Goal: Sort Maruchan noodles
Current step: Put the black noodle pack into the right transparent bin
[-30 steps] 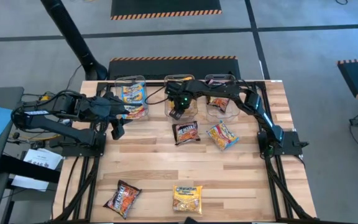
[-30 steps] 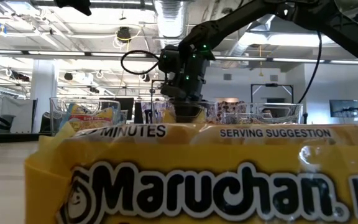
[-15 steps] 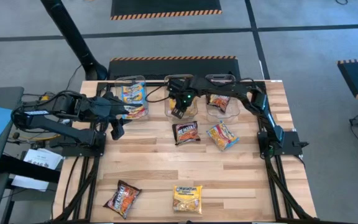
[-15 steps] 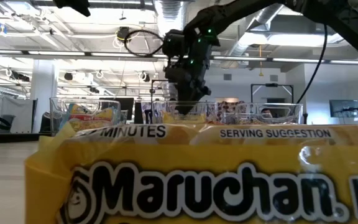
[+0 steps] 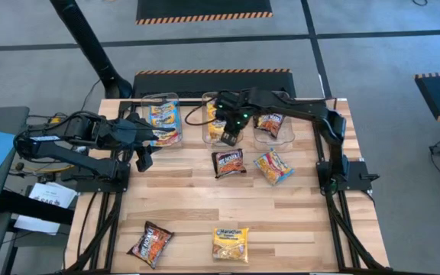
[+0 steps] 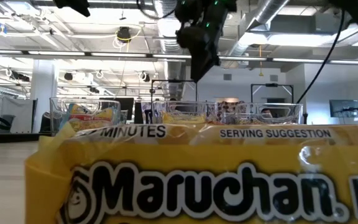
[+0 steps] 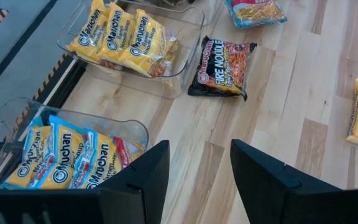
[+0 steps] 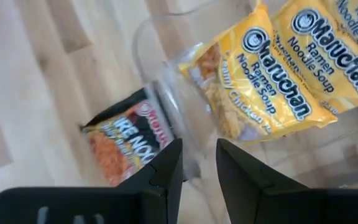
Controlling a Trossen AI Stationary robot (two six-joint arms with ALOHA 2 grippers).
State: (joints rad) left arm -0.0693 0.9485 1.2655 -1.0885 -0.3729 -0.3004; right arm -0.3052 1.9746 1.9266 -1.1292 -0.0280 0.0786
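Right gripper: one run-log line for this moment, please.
right gripper: open, empty, above middle bin | yellow packets: three in bin, one on table | left gripper: open, idle

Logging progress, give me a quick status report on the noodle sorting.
Right gripper open, empty, above middle clear plastic bin of yellow packets. Left gripper open, parked beside the left bin. Black-red packet unsorted.

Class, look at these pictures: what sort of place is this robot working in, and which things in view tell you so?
Probably a large lab or industrial workshop: exposed ceiling ducts and strip lights overhead, hazard-striped floor mats on grey concrete, and a wooden table fitted with robot arms and clear bins.
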